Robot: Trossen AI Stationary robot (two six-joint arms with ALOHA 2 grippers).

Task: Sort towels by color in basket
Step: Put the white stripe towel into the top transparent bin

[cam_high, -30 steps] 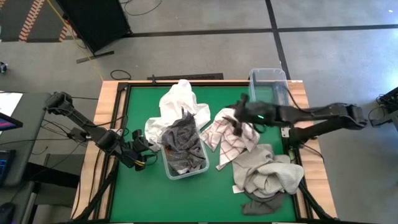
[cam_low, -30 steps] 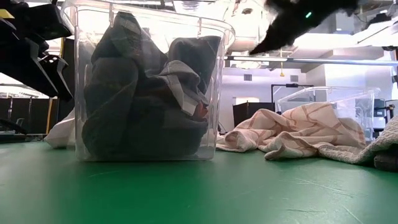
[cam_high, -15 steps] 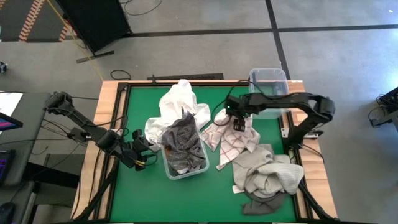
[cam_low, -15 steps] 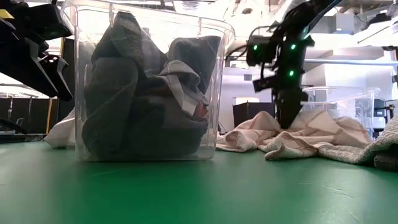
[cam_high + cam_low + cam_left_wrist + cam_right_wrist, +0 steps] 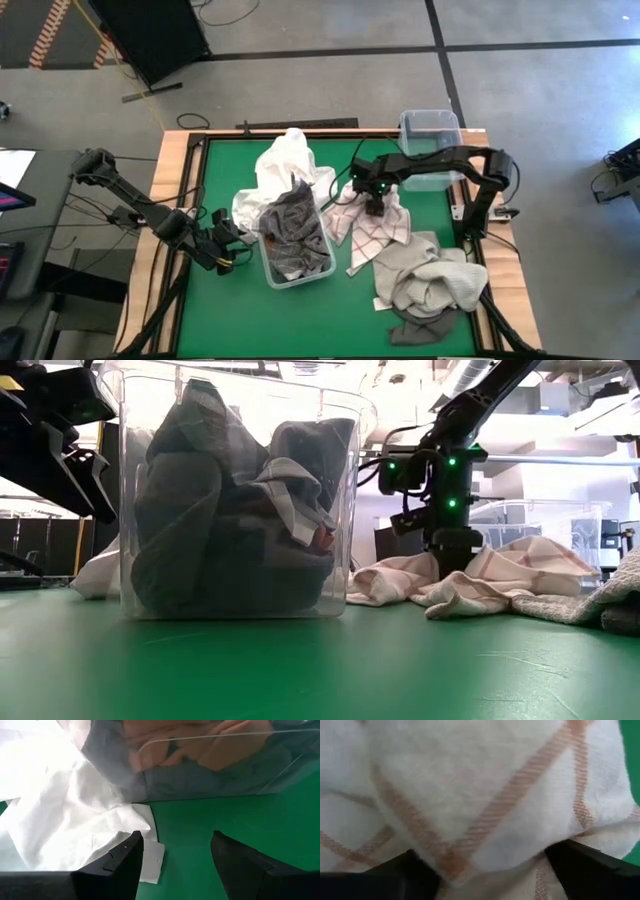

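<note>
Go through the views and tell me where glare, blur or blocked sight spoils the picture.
Low view: bright ceiling light washes out the clear bin's top. Left wrist view: the white towel is overexposed, and the bin wall reflects. Right wrist view: the checked towel fills the frame, soft and close. High view: evenly lit, sharp.

- Two slim black jointed arms with loose black cables alongside.
- Right gripper (image 5: 455, 550): boxy black wrist with small green lights.
- Left gripper (image 5: 175, 855): matte black wedge fingers.
</note>
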